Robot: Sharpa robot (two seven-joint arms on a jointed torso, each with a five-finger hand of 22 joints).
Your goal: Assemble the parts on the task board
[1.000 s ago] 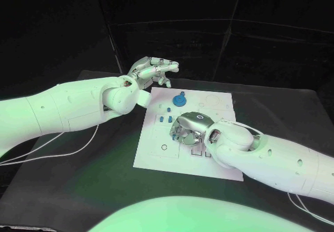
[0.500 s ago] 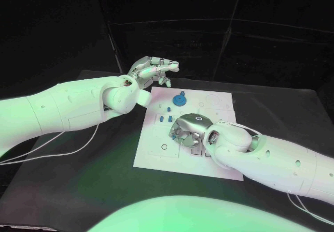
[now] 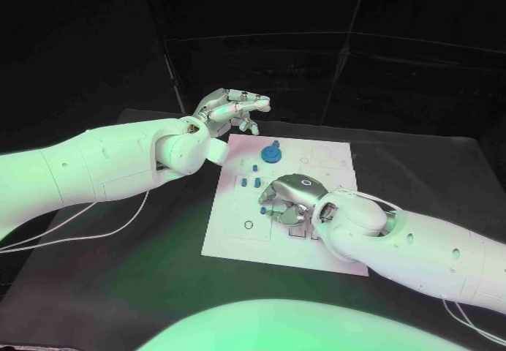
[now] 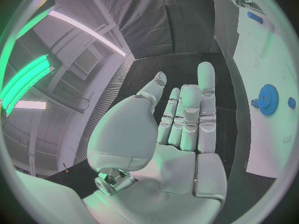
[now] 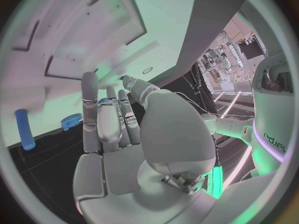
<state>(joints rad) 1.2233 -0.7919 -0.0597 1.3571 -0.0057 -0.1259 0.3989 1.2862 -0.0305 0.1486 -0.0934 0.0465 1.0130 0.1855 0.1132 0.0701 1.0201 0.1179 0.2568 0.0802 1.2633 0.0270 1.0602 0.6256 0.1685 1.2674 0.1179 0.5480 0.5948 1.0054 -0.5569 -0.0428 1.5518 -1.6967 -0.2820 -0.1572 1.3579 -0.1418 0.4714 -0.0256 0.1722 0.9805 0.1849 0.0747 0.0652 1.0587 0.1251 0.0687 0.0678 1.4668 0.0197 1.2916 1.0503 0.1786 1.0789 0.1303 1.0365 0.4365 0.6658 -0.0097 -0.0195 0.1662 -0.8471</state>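
The right hand [image 3: 287,199] hangs low over the middle of the white board [image 3: 238,241], fingers curled downward toward its surface; whether it has a piece pinched beneath them cannot be told, since the hand hides what lies under it. In the right wrist view a blue peg [image 5: 25,129] lies just beyond the fingertips [image 5: 89,82], and a small blue toothed piece [image 5: 71,120] sits beside the fingers, neither plainly in its grasp. Just past this hand, on its far-left side, a few small blue pegs [image 3: 248,179] stand close together on the board. Farther on, the blue gear [image 3: 271,153] rests near the board's far edge. These look like light, stiff plastic pieces, probably smooth and easily tipped, so a fingertip pinch across a peg's sides or the gear's rim seems best. The left hand [image 3: 230,104] hovers beyond the board's far corner over the tabletop [image 3: 126,256], fingers loosely apart and holding nothing, the gear near its fingertips but apart from them.
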